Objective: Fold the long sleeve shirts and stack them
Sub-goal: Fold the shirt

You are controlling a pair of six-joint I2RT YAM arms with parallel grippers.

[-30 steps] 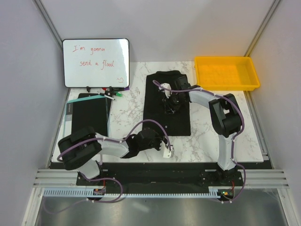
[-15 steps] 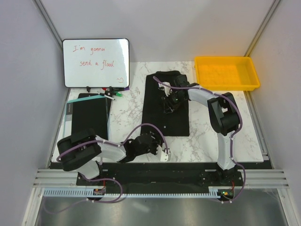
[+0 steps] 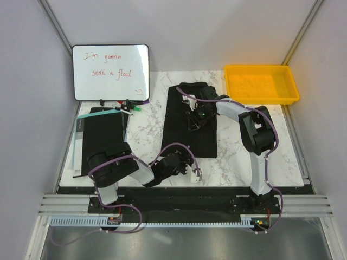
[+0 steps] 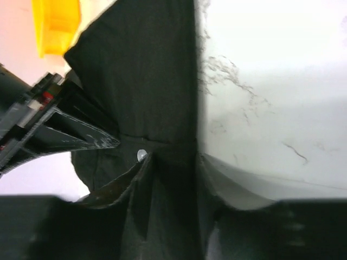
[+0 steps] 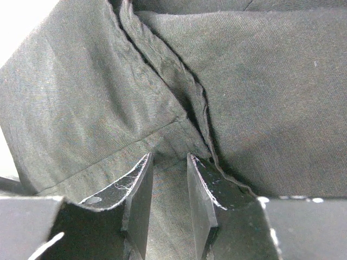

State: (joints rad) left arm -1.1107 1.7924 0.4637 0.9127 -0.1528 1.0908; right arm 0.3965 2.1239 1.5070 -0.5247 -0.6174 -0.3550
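Note:
A black long sleeve shirt [image 3: 190,132] lies folded into a long strip on the marble table [image 3: 238,151]. My right gripper [image 3: 194,121] rests on the strip's middle. In the right wrist view its fingers [image 5: 140,187] stand narrowly apart with shirt cloth [image 5: 81,108] between them. My left gripper [image 3: 189,163] is at the strip's near edge. In the left wrist view black cloth [image 4: 141,70] rises bunched between its jaws [image 4: 172,179], beside a pale button [image 4: 142,155]. Only this one shirt shows.
A whiteboard [image 3: 111,71] stands at the back left with markers [image 3: 128,104] in front. A flat black board with a pale edge [image 3: 102,136] lies at the left. A yellow bin [image 3: 260,84] sits at the back right. The right arm [image 4: 43,124] shows in the left wrist view.
My left arm has shifted and lowered its gripper a little at the shirt's near edge. My right gripper has hardly moved on the shirt. The near edge has moved a little.

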